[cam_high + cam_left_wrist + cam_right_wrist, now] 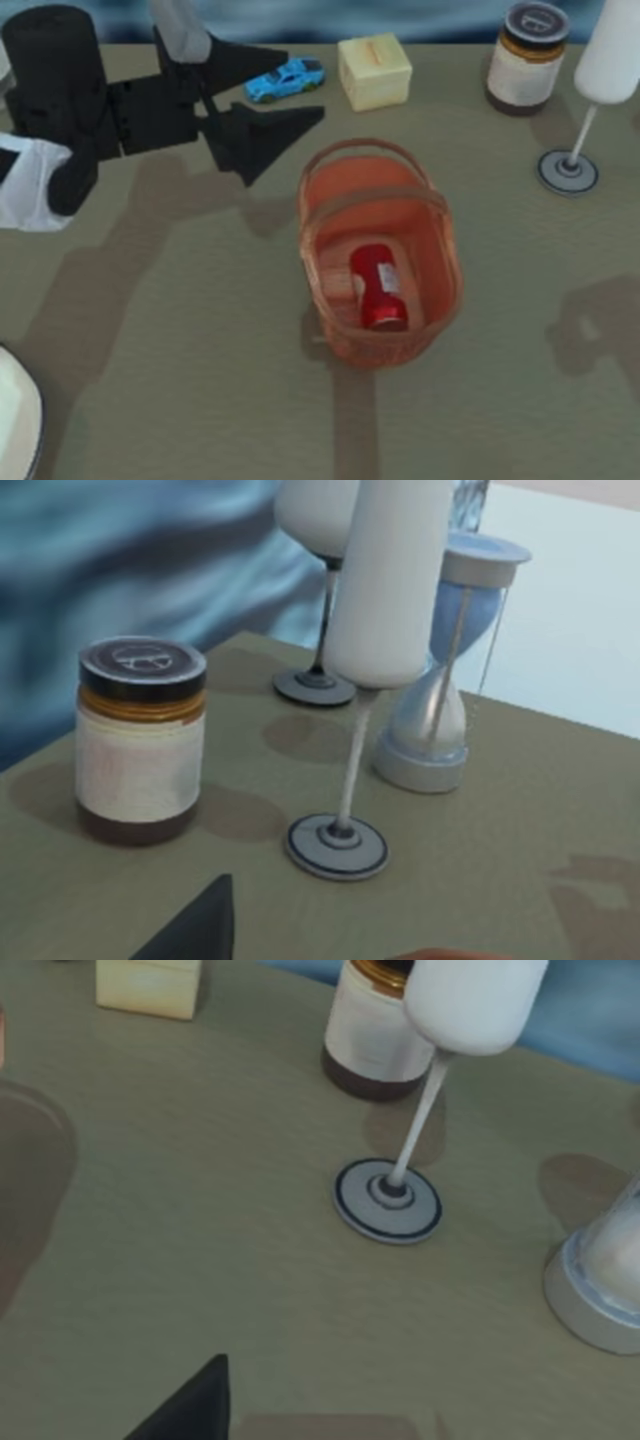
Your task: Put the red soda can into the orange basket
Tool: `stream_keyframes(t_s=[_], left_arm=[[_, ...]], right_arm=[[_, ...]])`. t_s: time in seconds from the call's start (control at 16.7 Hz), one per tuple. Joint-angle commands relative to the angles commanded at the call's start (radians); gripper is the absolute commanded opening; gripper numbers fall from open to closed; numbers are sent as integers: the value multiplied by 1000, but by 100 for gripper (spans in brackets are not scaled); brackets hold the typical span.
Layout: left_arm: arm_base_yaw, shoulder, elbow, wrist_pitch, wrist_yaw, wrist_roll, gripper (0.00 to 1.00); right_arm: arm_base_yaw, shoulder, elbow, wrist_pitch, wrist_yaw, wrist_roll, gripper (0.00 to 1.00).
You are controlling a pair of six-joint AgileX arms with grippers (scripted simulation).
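Note:
The red soda can [378,285] lies on its side inside the orange basket [443,262], which stands at the table's middle with its handle arched over it. My left gripper [301,87] hovers open and empty up and to the left of the basket, apart from it, its black fingers [268,128] pointing right. One of these fingers [205,925] shows in the left wrist view, with a sliver of the basket [450,954] at the picture's edge. My right arm is out of the top view; one of its fingers [195,1405] shows over bare table.
Along the back stand a blue toy car [285,80], a pale yellow block [375,72], a brown-lidded jar [527,58] and a white wine glass [570,168]. An hourglass [440,680] stands to the right of the glass. A white plate [15,420] sits at the front left.

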Motion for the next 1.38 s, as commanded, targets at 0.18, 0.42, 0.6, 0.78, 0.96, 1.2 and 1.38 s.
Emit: stream_keyframes(t_s=[0.18, 0.42, 0.6, 0.78, 0.96, 1.2, 1.38], left_arm=[[44, -280, -150, -135, -158, -24, 100], [106, -708, -367, -322, -391, -37, 100], [148, -1039, -527, -453, -561, -31, 100], [186, -1355, -678, -571, -717, -17, 100], [217, -1626, -816, -675, -857, 2, 100], [242, -1849, -944, -768, -982, 26, 100], [251, -1910, -985, -798, -1021, 33, 100]], right_arm=[[81, 312, 322, -204, 5, -131, 100], [199, 766, 821, -479, 12, -319, 100], [287, 1091, 1192, -680, 17, -458, 100], [368, 1390, 1509, -870, 20, -584, 100], [436, 1642, 1748, -1040, 20, -688, 100], [496, 1855, 1942, -1204, 15, -779, 100], [514, 1914, 1997, -1256, 12, -806, 100]])
